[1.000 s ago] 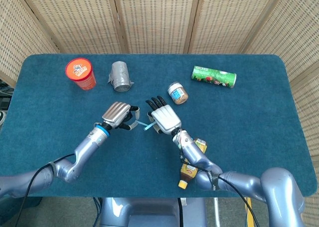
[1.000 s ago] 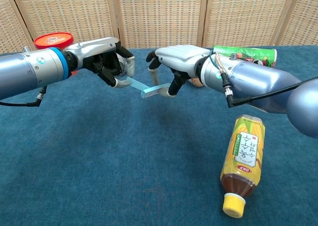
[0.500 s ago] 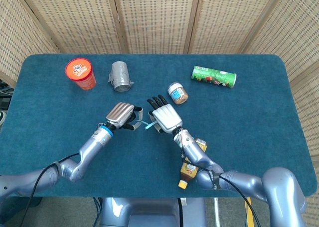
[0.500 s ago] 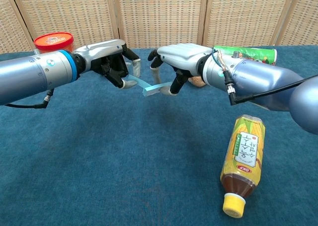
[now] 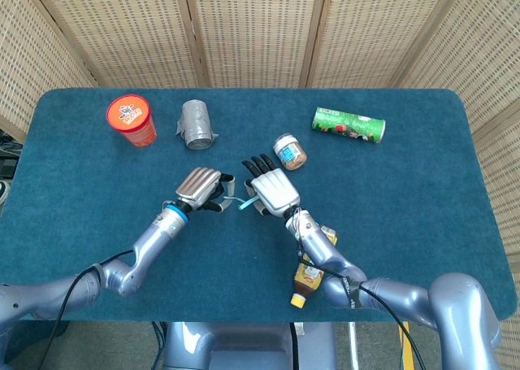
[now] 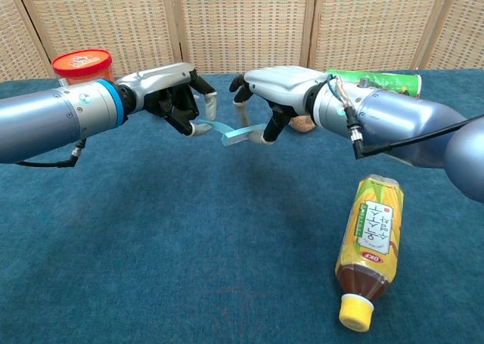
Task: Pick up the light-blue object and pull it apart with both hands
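Item: light-blue object, held aloft between two robot hands, pull-apart step in hand

Left robot hand pinches the object's left end, fingers curled in; right robot hand pinches its right end, other fingers partly spread. Object hangs just above the desk, near its middle, apparently not yet separated. Next move likely calls for firm pinches and drawing the hands outward. Relative to the object: orange cup and grey roll beyond, left; small jar and green can beyond, right; tea bottle nearer, right. Blue cloth desk; woven screen behind
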`<state>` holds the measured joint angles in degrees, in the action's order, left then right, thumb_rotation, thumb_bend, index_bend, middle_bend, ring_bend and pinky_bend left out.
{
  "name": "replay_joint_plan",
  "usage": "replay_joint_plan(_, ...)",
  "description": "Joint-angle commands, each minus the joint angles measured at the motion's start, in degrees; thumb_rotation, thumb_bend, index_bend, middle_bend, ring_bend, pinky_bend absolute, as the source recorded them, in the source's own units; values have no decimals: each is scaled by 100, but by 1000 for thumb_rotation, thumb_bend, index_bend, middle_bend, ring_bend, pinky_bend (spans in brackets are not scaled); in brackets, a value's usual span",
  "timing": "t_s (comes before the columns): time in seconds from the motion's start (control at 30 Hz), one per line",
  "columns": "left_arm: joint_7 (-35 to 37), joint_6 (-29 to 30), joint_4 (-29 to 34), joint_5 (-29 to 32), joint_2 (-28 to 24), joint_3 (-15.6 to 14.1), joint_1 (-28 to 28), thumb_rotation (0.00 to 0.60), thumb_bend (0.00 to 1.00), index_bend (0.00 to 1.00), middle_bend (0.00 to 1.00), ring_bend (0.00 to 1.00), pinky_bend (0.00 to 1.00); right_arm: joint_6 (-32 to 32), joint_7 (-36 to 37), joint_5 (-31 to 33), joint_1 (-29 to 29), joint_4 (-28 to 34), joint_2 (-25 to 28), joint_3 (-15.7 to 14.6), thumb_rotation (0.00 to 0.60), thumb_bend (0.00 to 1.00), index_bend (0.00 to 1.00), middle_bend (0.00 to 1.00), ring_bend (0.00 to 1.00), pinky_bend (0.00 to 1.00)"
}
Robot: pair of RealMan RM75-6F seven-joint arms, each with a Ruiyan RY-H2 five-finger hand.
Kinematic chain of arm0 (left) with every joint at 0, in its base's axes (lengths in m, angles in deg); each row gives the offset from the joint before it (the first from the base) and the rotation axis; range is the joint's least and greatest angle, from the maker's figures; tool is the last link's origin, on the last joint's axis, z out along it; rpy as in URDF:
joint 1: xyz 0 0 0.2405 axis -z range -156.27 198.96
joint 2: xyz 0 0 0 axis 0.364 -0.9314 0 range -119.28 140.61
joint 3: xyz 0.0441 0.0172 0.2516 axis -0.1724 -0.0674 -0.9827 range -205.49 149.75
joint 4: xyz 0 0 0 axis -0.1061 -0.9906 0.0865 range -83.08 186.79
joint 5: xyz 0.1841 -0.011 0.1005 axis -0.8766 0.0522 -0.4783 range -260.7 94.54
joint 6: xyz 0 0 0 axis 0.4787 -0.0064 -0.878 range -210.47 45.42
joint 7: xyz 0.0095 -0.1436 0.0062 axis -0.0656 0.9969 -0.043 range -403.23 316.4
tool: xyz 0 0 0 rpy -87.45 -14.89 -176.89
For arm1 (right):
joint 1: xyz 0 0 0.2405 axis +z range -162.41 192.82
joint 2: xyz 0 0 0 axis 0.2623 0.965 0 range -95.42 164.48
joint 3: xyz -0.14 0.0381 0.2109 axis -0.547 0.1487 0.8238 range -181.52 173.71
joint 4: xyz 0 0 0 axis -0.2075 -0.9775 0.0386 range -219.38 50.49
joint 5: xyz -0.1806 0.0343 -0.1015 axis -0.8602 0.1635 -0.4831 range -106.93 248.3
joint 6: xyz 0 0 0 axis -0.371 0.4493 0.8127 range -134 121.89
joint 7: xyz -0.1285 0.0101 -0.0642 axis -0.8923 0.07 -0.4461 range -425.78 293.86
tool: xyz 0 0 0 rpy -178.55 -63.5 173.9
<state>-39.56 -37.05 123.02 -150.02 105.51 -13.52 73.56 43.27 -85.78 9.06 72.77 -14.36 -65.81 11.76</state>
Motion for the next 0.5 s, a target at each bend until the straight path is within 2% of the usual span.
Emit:
replay_joint_plan(0.03, 31, 4, -47, 15, 15, 11, -6, 600, 611, 738, 1000, 995, 1000, 3, 16, -7, -8, -13, 7, -2, 600, 518, 595, 107, 0, 0)
replay_joint_plan(0.2, 92, 28, -129, -34, 20, -7, -28, 600, 698, 781, 1000, 995, 1000, 14, 16, -38, -20, -81, 20, -22, 600, 518, 595, 107, 0, 0)
replay_joint_plan(0.5, 263, 143, -192, -218, -280, -134, -229, 600, 710, 788, 1000, 995, 1000, -19, 83, -27, -98, -464, 2, -81, 600, 519, 595, 109, 0, 0)
